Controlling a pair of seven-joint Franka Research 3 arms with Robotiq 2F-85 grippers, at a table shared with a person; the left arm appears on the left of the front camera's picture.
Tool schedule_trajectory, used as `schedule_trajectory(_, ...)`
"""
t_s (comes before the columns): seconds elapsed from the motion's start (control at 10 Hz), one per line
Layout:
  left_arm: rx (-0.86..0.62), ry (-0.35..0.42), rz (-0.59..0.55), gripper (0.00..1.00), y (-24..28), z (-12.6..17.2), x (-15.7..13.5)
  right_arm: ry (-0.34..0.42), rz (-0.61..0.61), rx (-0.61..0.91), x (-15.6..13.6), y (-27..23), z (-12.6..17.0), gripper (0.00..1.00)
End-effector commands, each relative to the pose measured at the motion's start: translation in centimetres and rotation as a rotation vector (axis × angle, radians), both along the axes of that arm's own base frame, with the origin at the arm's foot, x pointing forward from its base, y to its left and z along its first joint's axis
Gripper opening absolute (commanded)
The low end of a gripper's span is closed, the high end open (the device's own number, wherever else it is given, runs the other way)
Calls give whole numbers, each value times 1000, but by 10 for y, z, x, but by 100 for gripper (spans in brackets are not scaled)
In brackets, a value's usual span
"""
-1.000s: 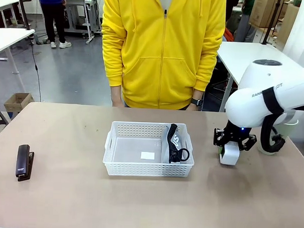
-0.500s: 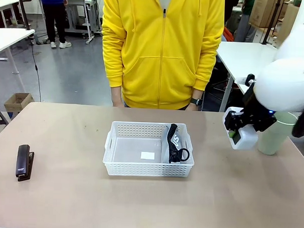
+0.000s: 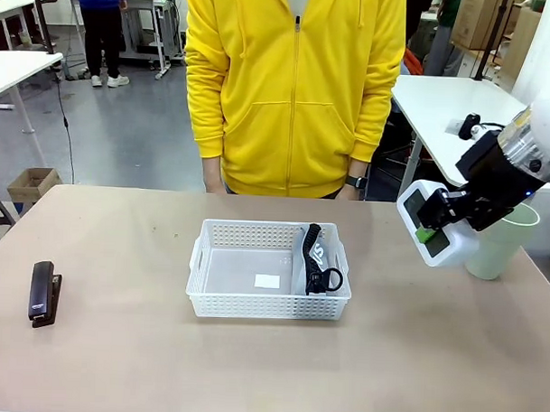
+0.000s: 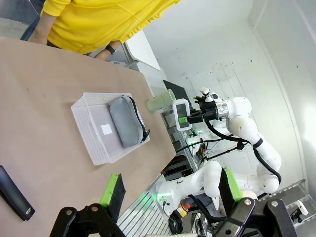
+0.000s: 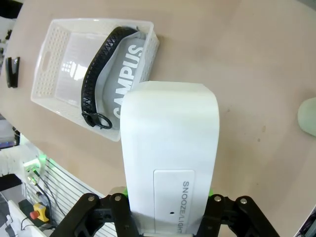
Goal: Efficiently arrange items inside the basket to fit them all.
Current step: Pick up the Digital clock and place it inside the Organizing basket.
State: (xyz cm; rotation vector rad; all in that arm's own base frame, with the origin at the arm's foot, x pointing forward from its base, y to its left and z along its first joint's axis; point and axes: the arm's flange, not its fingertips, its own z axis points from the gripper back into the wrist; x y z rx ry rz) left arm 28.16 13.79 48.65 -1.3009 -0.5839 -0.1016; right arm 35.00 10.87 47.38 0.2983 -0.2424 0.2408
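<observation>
stapler [image 3: 43, 293] lies left on the table [image 3: 251, 368]; my left fingers [image 4: 112, 190] are wide open, empty. the basket [image 3: 267, 305] holds the campus pouch [image 3: 316, 260] at its right end. my right fingers [image 3: 424, 235] clamp the white alarm clock [image 3: 447, 250] aloft beside the green cup [image 3: 496, 245]; next i'd lower it into the basket's bare half.

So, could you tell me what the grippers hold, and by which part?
The right gripper grips the white rounded boxy device across its sides, at the snooze-button end; the left gripper is open, empty.
</observation>
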Motion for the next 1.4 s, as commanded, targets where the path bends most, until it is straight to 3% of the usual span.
schedule_trajectory(0.0, -15, -27, -3, 100, -1, 1, 0, -9, 19, -26, -1, 4, 0, 45)
schedule_trajectory(0.3, -15, -27, -3, 100, -1, 1, 0, -9, 19, -26, -1, 4, 0, 45)
schedule_trajectory(0.4, -15, -27, -3, 100, -1, 1, 0, -1, 15, -15, -2, 6, -1, 52)
schedule_trajectory(0.5, -15, -27, -3, 100, -1, 1, 0, -47, 18, -133, 11, 37, 19, 52)
schedule_trajectory(0.6, -15, -27, -3, 100, -1, 1, 0, -101, 55, -177, 25, 69, 34, 52)
schedule_trajectory(0.8, -15, -27, -3, 100, -1, 1, 0, -137, 150, -231, 47, 142, 45, 52)
schedule_trajectory(1.3, -15, -27, -3, 100, -1, 1, 0, -138, 408, -413, 44, 280, 10, 52)
